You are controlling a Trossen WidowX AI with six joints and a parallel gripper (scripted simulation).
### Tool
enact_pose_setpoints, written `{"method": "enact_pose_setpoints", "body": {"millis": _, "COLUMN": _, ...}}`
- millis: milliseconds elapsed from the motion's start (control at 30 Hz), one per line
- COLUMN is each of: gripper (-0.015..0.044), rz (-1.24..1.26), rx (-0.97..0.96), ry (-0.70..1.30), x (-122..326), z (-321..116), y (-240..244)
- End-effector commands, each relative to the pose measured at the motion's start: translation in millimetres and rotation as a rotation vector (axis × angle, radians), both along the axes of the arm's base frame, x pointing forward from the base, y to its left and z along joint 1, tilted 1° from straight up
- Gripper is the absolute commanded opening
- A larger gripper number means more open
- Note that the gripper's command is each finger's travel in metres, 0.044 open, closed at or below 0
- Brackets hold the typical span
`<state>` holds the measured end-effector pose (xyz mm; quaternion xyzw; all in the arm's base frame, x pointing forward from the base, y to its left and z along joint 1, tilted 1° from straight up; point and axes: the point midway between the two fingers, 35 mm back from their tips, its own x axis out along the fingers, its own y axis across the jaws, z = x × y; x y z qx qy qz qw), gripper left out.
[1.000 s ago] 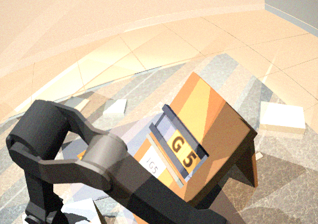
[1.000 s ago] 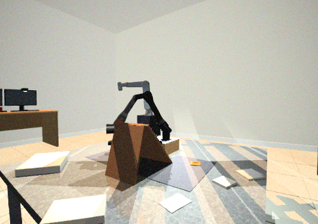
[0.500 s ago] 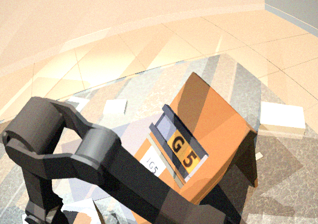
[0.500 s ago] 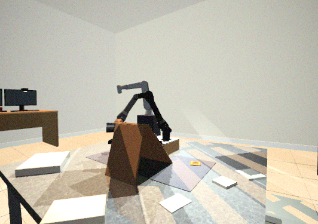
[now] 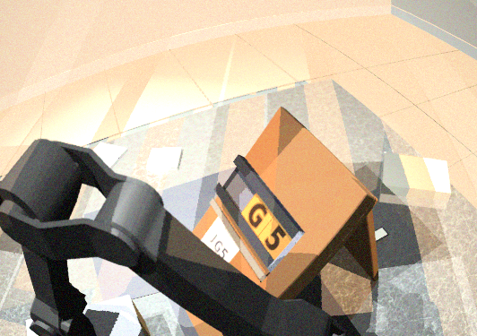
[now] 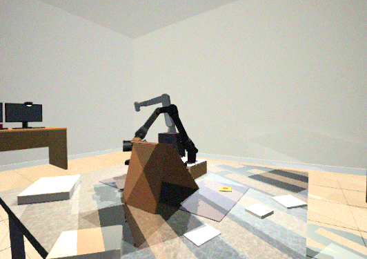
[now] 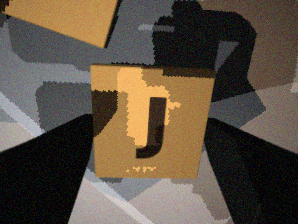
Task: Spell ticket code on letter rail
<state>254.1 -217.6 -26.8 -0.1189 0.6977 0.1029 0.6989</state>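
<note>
A yellow J tile (image 7: 182,125) fills the middle of the wrist view, letter upright. My gripper (image 7: 149,124) is shut on it, one dark finger at each side edge. The fingers are hidden in the top and exterior views. In the top view, the tilted orange board (image 5: 318,170) carries a dark rail (image 5: 273,193). A G tile (image 5: 255,214) and a 5 tile (image 5: 274,239) sit side by side at its lower right end; the upper left part of the rail is vacant. The ticket (image 5: 216,242) below it reads JG5. Another yellow tile (image 6: 225,188) lies on the mat (image 6: 207,204).
Part of the orange board (image 7: 65,20) shows at the wrist view's top left. Flat white blocks (image 5: 165,159) (image 6: 259,210) and a larger pale block (image 5: 417,175) (image 6: 86,240) lie around the board. My arm (image 5: 202,251) crosses in front of the board's lower left.
</note>
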Motion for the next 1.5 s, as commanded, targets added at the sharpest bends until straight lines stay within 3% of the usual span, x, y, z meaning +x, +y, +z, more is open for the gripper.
{"method": "enact_pose_setpoints", "body": {"millis": 0, "gripper": 0.0000, "rz": -0.003, "rx": -0.005, "ry": 0.002, "x": 0, "z": 3, "y": 0}}
{"method": "enact_pose_setpoints", "body": {"millis": 667, "gripper": 0.0000, "rz": 0.029, "rx": -0.035, "ry": -0.042, "x": 9, "z": 19, "y": 0}}
{"method": "enact_pose_setpoints", "body": {"millis": 1467, "gripper": 0.0000, "rz": 0.305, "rx": -0.335, "ry": -0.431, "x": 90, "z": 134, "y": 17}}
